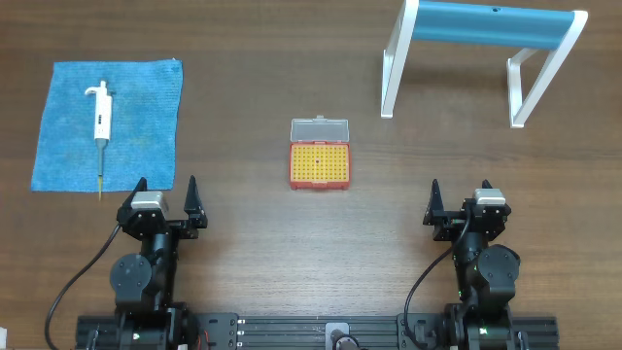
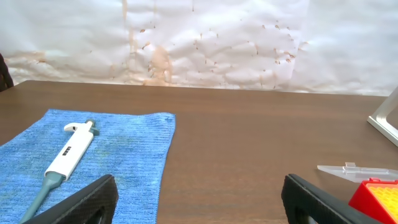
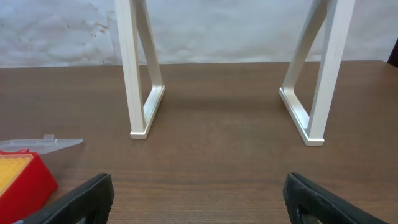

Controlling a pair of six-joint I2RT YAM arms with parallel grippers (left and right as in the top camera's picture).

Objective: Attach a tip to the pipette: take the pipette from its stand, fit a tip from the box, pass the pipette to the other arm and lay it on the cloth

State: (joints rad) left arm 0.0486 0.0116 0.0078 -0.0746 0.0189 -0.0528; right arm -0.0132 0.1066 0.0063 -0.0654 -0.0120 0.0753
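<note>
On the blue cloth lies the pipette, likely light, stiff, fragile-tipped; I'd grasp its white body, left gripper and right gripper both gaping empty

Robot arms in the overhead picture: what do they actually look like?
Both the left arm and right arm are black, built from chunky rounded joints, with a silvery block at the wrist. The left hand and right hand each have two black pointed fingers. A black cable loops from each base.
</note>
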